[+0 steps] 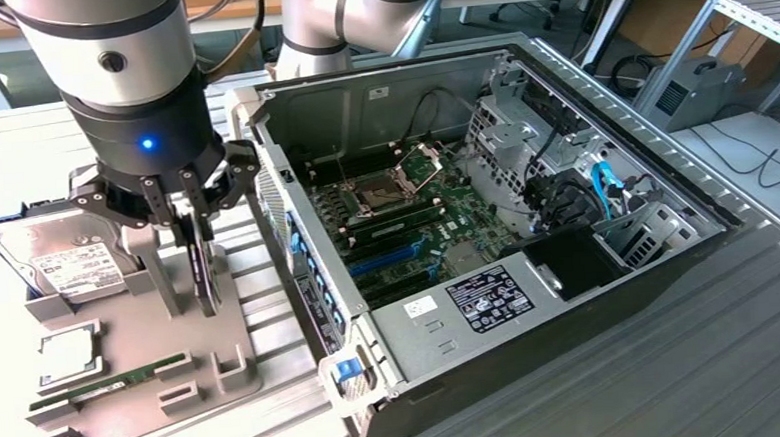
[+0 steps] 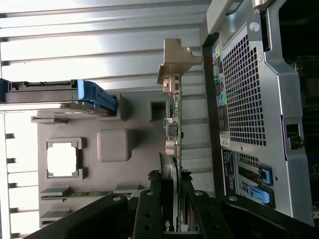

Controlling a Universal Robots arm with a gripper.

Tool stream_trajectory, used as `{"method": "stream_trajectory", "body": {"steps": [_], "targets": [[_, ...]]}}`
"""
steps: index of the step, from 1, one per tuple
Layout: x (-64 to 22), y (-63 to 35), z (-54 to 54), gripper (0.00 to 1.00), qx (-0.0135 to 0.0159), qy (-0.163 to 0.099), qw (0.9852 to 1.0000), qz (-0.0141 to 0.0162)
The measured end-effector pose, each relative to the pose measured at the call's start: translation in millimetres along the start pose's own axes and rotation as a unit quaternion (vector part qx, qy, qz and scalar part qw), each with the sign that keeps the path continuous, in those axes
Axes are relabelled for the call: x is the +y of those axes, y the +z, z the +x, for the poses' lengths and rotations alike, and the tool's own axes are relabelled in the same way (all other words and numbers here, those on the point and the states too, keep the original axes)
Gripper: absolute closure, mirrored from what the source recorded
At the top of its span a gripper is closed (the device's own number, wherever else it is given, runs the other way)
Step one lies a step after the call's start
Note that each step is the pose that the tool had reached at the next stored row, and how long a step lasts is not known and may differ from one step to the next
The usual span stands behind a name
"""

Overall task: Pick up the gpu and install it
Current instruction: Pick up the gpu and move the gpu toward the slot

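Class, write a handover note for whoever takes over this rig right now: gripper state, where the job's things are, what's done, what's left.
The gripper is shut on the gpu, gripping it from above.
The gpu stands upright over the grey holder, beside the open computer case.
Done: the gpu is grasped. I cannot tell whether it has cleared the holder.
Left: the gpu is not yet in the case.

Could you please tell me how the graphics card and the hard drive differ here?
The graphics card is thin and dark; the hard drive is thicker, silver and white-labelled. The graphics card stands upright, clamped by the fingers; the hard drive leans, untouched. Both are at the grey tray.
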State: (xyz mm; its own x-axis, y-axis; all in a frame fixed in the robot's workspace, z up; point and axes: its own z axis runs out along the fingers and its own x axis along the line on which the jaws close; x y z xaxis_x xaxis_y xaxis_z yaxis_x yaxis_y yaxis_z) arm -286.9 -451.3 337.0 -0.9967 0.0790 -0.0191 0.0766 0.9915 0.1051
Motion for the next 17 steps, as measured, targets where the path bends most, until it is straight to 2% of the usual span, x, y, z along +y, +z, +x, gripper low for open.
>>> {"method": "stream_trajectory", "body": {"steps": [17], "targets": [[0.5,-5.0,-0.1,0.74,0.0002,0.0,1.0,-0.0017]]}}
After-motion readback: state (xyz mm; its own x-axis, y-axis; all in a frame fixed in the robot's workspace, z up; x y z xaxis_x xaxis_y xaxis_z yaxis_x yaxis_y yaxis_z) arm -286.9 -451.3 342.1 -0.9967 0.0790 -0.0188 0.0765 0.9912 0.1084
